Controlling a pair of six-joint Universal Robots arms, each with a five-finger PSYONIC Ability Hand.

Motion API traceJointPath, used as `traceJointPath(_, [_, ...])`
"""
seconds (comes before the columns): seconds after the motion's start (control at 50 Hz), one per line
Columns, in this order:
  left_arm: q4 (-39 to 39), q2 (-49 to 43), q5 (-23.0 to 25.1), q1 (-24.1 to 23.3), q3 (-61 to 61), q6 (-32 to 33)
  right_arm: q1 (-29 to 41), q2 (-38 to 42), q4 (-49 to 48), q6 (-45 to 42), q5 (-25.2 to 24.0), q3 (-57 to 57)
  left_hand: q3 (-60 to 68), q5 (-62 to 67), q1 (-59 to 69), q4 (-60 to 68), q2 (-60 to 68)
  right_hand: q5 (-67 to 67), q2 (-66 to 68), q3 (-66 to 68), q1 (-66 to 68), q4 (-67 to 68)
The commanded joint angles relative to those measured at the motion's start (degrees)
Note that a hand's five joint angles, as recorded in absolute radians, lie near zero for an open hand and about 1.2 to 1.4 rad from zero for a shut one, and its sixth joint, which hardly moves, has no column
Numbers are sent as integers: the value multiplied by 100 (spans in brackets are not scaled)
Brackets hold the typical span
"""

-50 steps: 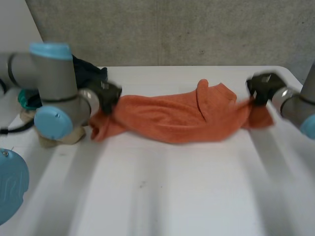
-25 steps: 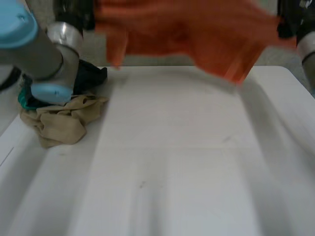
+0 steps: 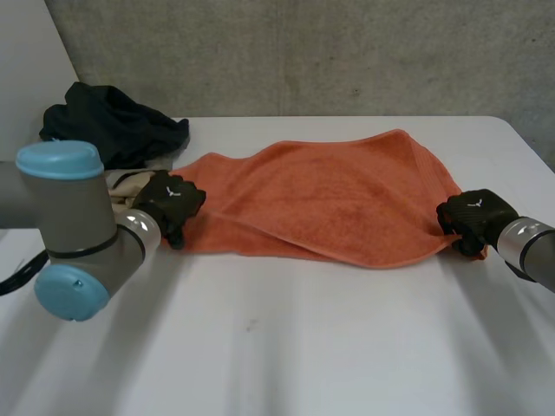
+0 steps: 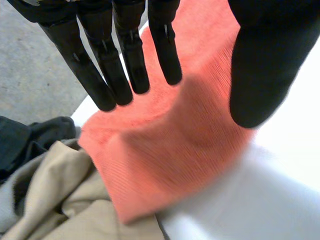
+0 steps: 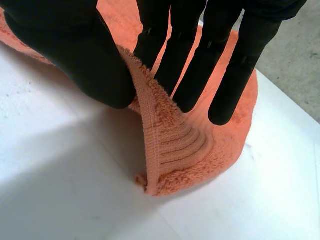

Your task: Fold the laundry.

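Two extras by orange towel (image 3: 329,191): dark garment (image 3: 113,121), beige cloth (image 4: 55,200). L robot hand (image 3: 171,199) wide, R robot hand (image 3: 473,215) pinches edge.

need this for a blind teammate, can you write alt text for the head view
An orange towel lies spread across a white table, the left hand at one end and the right hand at the other. A dark garment and a beige cloth lie by the left hand.
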Motion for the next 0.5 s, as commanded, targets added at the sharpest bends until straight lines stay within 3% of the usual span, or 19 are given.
traceJointPath(0.02, [-134,115,-38,-18,415,-469,78,-166,-47,163,19,70,-466,-433,-236,-427,-395,1230,1267,1207,1495,1150])
traceJointPath(0.12, [-344,-60,-47,-45,898,-821,131,-175,-65,207,28,123,-483,-450,-253,-444,-411,1230,1267,1207,1495,1150])
traceJointPath(0.3, [-1504,-728,-328,-54,1653,-945,78,-157,-65,137,37,123,-834,-801,-604,-795,-762,1230,1267,1207,1495,1150])
traceJointPath(0.5, [-1452,-1388,-416,25,2427,-427,34,-140,-56,49,54,123,-568,-534,-337,-528,-496,1230,1267,1207,1495,1150])
